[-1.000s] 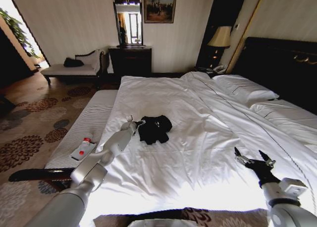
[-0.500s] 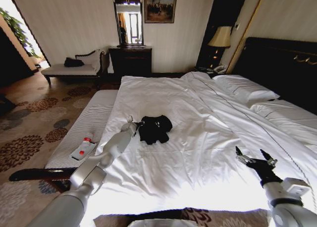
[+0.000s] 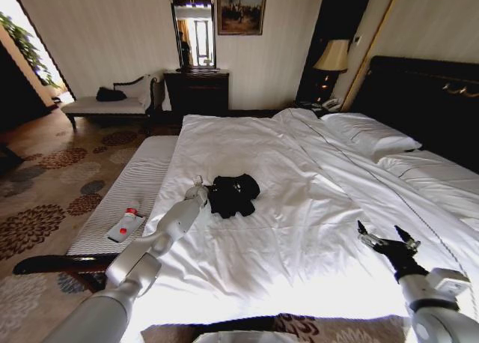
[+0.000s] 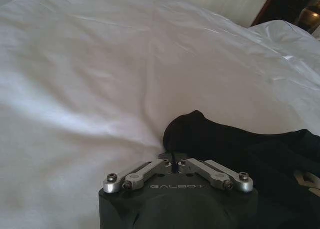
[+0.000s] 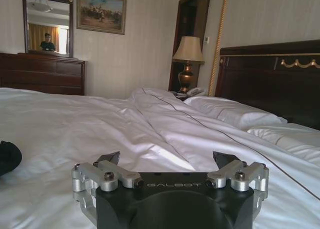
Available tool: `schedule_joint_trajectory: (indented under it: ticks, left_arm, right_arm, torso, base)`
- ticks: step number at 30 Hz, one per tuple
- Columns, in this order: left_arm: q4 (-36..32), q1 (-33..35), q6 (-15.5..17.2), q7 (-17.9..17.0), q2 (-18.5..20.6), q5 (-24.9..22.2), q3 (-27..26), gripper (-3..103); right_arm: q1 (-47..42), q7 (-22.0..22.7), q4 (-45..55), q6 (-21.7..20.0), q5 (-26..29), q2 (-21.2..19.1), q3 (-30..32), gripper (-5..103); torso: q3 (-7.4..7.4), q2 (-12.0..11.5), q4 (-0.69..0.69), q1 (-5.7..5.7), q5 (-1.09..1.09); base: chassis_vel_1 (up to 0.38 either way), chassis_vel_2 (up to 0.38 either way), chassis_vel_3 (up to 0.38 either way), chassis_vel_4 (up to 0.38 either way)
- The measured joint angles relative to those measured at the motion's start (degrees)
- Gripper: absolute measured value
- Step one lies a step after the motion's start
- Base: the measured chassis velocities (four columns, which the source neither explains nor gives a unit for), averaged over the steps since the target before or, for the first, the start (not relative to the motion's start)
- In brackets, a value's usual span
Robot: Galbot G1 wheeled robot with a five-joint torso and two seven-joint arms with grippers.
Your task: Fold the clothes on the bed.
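A crumpled black T-shirt [image 3: 233, 194] lies bunched near the middle of the white bed [image 3: 299, 231], where the robot's left end effector [image 3: 200, 190] presses against the garment's near edge, its fingers drawn together and pinching the dark fabric [image 4: 235, 149]. The right end effector [image 3: 388, 240] hovers well apart over bare sheets to the right of the shirt, fingers spread wide and holding nothing.

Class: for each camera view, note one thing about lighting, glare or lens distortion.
Head view: strong glare washes out the bed sheet's near part; wide-lens bending tilts the walls. Left wrist view: the black T-shirt is so dark its folds barely read, beside the shut left tool. Right wrist view: the unlit lamp looks dull beyond the open right tool.
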Motion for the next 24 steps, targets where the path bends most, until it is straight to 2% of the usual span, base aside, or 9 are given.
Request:
schedule_joint_trajectory:
  ticks: [5,11,13,14,15,17,18,21,24]
  left_arm:
    - [-2.0,0.6,-0.3,-0.9,0.7,0.1,0.1,1]
    - [-3.8,1.0,-0.8,-1.2,1.6,0.3,2.1,1]
    - [-4.1,1.0,-1.0,-1.2,1.8,0.3,3.9,1]
    - [-4.1,1.0,-1.0,-1.2,1.8,0.3,3.9,1]
    - [-4.1,0.8,-1.1,-1.3,1.8,0.3,4.7,1]
    - [-4.1,0.6,-1.2,-1.6,1.3,0.3,5.3,1]
    - [-4.1,0.6,-1.2,-1.6,1.3,0.3,5.3,1]
    - [-4.1,0.6,-1.3,-2.7,0.4,0.2,5.6,1]
    - [-4.1,0.5,-1.3,-3.0,0.1,0.2,5.9,1]
  right_arm:
    - [5.7,3.3,-1.8,-7.1,15.2,-11.7,-1.9,100]
    - [14.8,4.4,-5.7,-14.4,28.5,-20.7,-6.0,100]
    - [25.5,3.7,-12.6,-16.4,34.5,-27.1,-14.8,100]
    - [25.5,3.7,-12.6,-16.4,34.5,-27.1,-14.8,100]
    - [31.6,3.4,-16.6,-16.6,37.2,-29.4,-20.9,100]
    - [41.1,2.7,-22.5,-16.2,40.2,-31.1,-29.9,100]
    - [41.1,2.7,-22.5,-16.2,40.2,-31.1,-29.9,100]
    - [60.9,-0.1,-35.2,-15.5,43.2,-28.9,-49.9,100]
    - [66.5,-1.1,-39.2,-15.4,43.4,-26.6,-55.3,100]
  torso:
    - [0.01,0.0,0.01,0.0,0.0]
    - [0.0,0.0,0.0,0.0,0.0]
    - [0.01,0.0,0.02,0.0,-0.01]
    - [0.01,0.0,0.02,0.0,-0.01]
    - [0.01,0.0,0.03,0.0,0.01]
    - [0.02,0.0,0.04,0.02,0.02]
    - [0.02,0.0,0.04,0.02,0.02]
    - [0.02,0.0,0.01,0.02,0.02]
    - [0.02,0.0,0.02,0.02,-0.01]
  base:
    - [0.0,0.0,0.0,0.0]
    - [0.0,0.0,0.0,0.0]
    - [0.0,0.0,0.0,0.0]
    - [0.0,0.0,0.0,0.0]
    - [0.0,0.0,0.0,0.0]
    - [0.0,0.0,0.0,0.0]
    - [0.0,0.0,0.0,0.0]
    - [0.0,0.0,0.0,0.0]
    - [0.0,0.0,0.0,0.0]
